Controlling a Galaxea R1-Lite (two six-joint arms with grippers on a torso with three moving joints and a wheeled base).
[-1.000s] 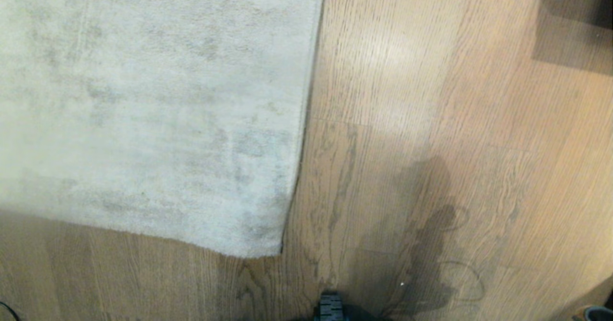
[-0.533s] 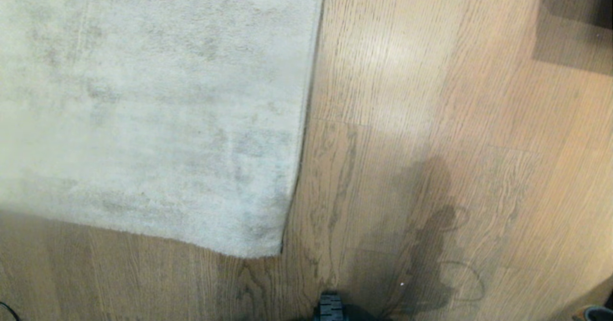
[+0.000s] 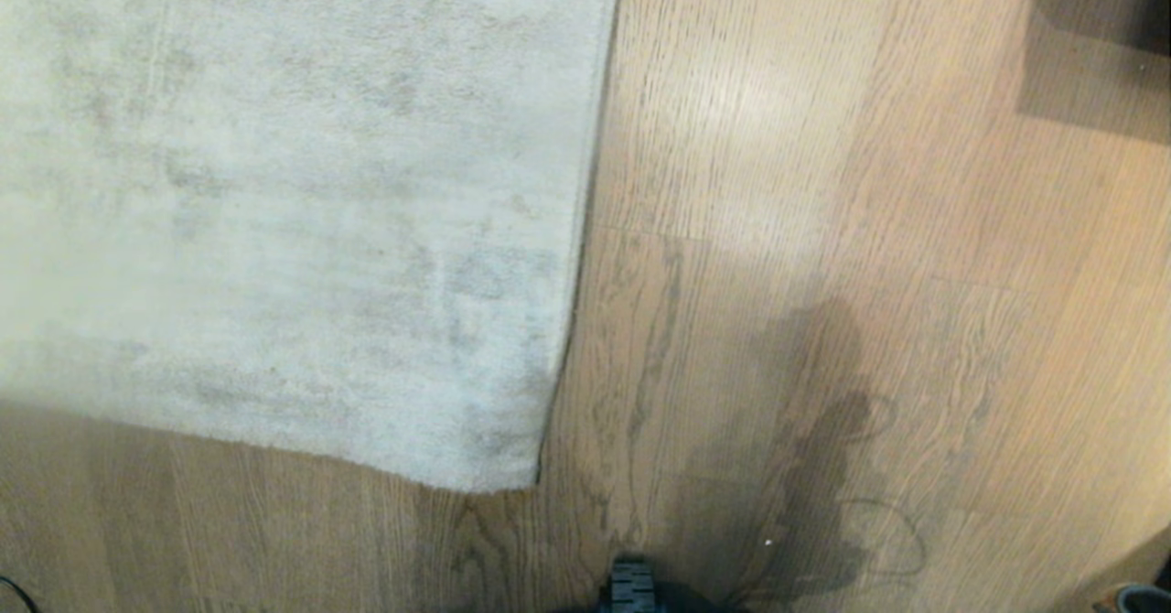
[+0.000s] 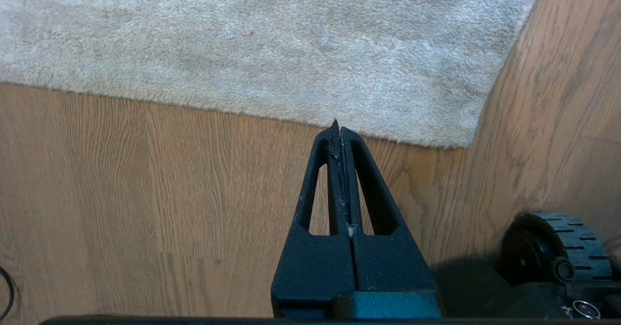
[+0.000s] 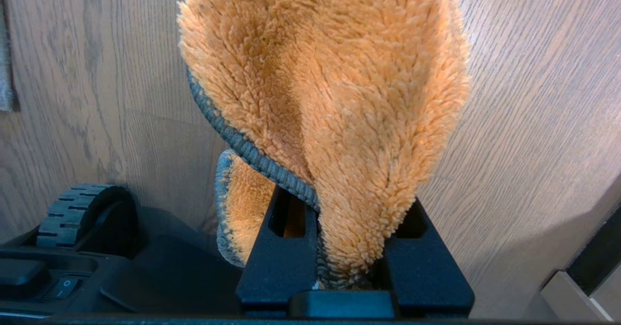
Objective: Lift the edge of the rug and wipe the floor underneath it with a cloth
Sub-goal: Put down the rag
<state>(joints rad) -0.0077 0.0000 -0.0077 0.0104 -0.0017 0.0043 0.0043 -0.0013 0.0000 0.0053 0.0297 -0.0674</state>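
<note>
left gripper [image 4: 338,126] empty, jaws closed near rug corner [image 3: 512,467] | right gripper [image 5: 347,267] clamps orange cloth [image 5: 339,97], ready for wiping | floor [image 3: 823,229] unwiped

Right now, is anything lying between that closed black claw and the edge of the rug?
No. In the left wrist view only bare floor shows between the shut left gripper and the rug edge.

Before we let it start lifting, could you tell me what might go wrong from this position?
1. The left tool is shut and not on the rug edge, which lies flat on the floor; getting under the low hem may be hard.
2. The cloth hangs bunched from the right tool, so it might wipe poorly or slip.
3. The base wheel sits near the rug corner and could catch it.
</note>
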